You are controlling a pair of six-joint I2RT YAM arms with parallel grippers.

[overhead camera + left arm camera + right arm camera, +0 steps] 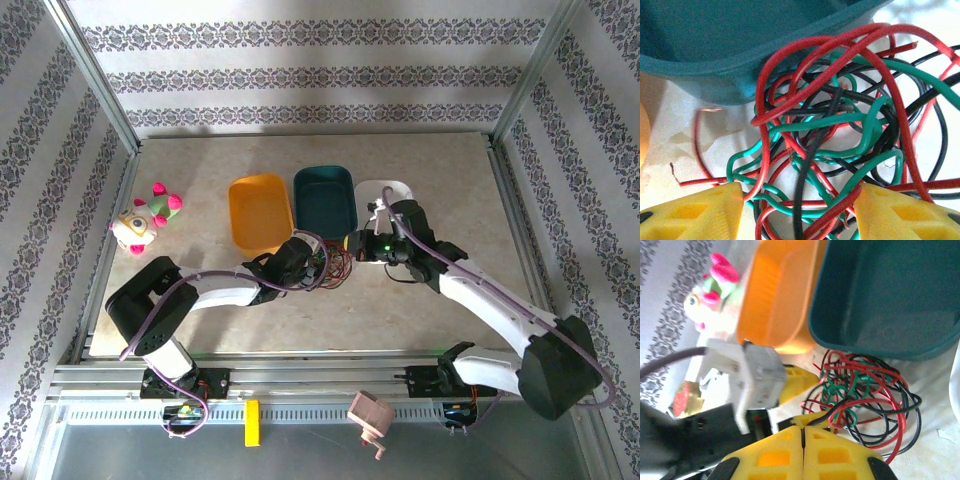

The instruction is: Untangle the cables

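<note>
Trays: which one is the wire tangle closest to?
The dark teal tray in the middle. The cables lie right by its near edge, while the yellow tray and the white tray sit off to either side.

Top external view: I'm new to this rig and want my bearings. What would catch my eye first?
A knot of red, black and green cables lies in the middle of the table, just in front of the teal tray. That tray stands in a row between an orange tray and a white tray. A plush toy with pink tips sits near the left edge.
</note>
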